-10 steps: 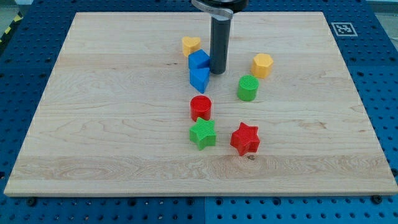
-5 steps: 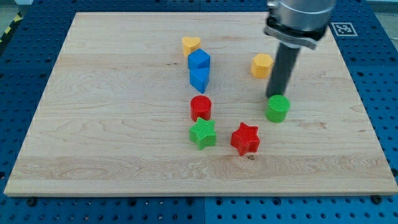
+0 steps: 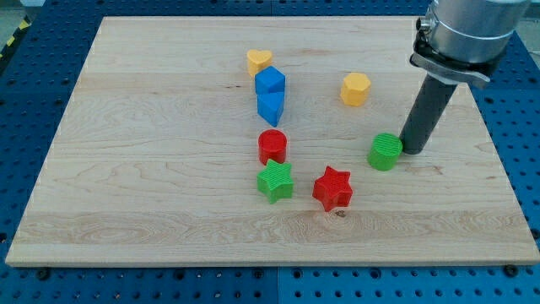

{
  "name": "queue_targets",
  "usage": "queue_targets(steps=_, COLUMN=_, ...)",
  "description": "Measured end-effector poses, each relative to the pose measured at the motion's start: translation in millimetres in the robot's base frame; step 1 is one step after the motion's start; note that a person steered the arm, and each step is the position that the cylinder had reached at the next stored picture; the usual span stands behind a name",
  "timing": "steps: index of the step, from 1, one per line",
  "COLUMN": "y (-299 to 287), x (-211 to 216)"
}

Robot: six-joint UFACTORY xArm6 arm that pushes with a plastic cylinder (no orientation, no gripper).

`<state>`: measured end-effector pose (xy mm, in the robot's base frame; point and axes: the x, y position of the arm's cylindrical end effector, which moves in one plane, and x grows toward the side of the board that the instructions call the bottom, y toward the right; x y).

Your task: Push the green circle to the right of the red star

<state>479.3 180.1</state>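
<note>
Sitting right of centre on the wooden board (image 3: pixel 126 169), the green circle (image 3: pixel 386 151) lies up and right of the red star (image 3: pixel 332 188). My tip (image 3: pixel 411 149) (a bare rod, no fingers to open or close) stands just beside the circle's right edge, below and right of the yellow block (image 3: pixel 356 88).

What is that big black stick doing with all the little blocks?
It's a robot arm's rod, pushing blocks around a wooden board. My tip sits just right of the green circle, about touching it. The green circle lies up and to the right of the red star, a gap between them.
</note>
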Motion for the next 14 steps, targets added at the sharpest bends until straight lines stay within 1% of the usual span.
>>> queue_targets(steps=1, y=-1.9, x=-20.5)
queue_targets(steps=2, y=-14.1, x=-27.7)
queue_targets(steps=3, y=-18.1, x=-24.3)
queue_targets(steps=5, y=-18.1, x=0.5)
queue_targets(steps=8, y=-32.3, x=6.7)
queue_targets(steps=10, y=-57.6, x=4.3)
queue_targets(steps=11, y=-59.1, x=5.3)
queue_targets(steps=13, y=-58.9, x=35.0)
queue_targets(steps=14, y=-58.9, x=5.1)
